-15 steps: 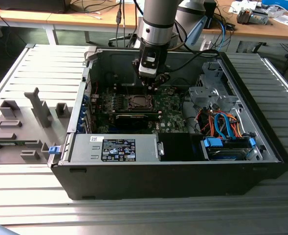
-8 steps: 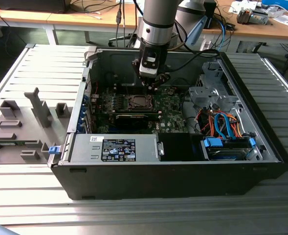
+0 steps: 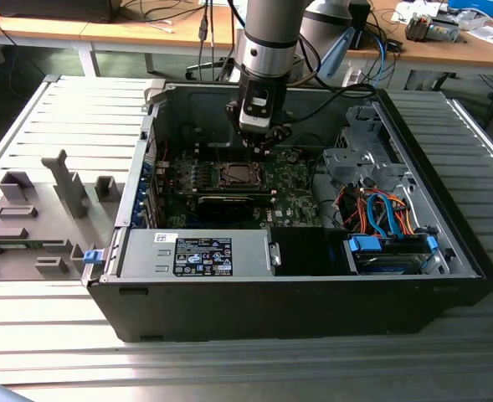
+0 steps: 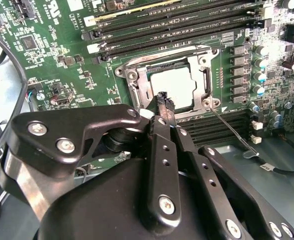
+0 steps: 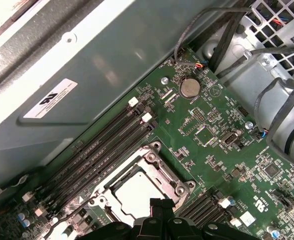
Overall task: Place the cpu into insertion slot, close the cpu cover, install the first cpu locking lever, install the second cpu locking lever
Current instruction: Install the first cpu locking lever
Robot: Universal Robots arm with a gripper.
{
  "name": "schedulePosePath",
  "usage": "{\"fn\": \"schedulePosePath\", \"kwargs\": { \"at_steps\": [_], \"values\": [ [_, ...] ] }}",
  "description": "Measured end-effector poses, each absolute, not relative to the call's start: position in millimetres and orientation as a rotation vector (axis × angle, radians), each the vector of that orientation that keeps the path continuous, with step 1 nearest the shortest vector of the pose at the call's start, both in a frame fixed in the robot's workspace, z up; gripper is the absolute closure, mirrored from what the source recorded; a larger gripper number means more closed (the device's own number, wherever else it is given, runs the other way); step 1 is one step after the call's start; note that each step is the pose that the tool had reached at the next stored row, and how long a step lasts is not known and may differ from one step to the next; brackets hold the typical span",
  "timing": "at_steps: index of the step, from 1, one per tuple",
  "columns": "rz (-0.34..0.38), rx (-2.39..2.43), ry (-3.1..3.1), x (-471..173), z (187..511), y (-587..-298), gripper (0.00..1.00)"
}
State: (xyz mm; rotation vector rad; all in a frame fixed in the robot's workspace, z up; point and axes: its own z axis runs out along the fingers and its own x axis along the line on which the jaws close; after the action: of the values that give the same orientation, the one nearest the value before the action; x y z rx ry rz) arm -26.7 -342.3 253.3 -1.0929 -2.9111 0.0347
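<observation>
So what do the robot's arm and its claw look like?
The arm is a silver-grey metal cylinder with a dark band; black cables loop beside it. The gripper is glossy black, built of jointed bars dotted with silver screws.

The arm (image 3: 267,38) is a thick cylinder, silver-grey with a dark band, ending in a black wrist block (image 3: 254,113). Behind the matte black jaws, glossy black linkage bars (image 4: 161,165) are pinned with round silver screws (image 4: 66,145).
</observation>
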Motion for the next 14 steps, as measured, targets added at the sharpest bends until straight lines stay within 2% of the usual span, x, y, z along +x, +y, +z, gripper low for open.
{"fn": "schedulePosePath", "kwargs": {
  "at_steps": [14],
  "values": [
    [0.035,-1.063,-2.922,-26.7,253.3,-342.3,0.89]
  ]
}}
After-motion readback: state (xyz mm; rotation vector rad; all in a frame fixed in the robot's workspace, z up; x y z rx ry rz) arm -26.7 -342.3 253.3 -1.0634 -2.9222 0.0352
